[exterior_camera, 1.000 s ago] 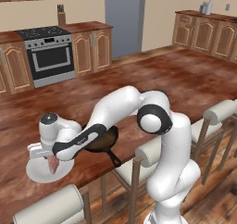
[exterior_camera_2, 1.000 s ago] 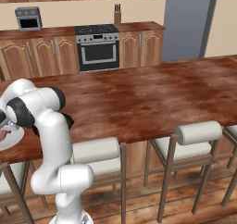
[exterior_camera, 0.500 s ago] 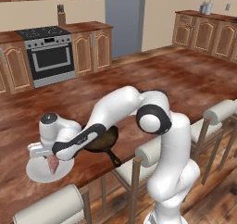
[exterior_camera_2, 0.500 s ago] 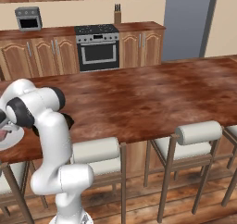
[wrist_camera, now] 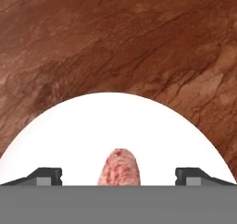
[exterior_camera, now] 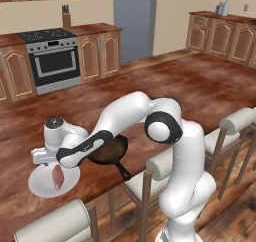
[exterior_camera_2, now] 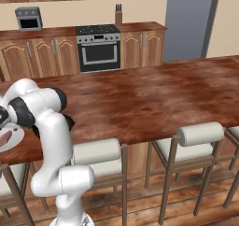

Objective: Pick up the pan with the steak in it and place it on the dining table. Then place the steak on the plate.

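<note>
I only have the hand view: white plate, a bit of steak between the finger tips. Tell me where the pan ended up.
Observer: The pan sits on the dining table, just right of the plate in the left base view, partly under the forearm.
Operator: Report its handle direction.
Observer: The handle points toward the table's near edge, toward the stools.
Operator: Confirm the steak is down.
Observer: The steak lies on the plate, with the gripper open, its tips spread wide of the meat.
</note>
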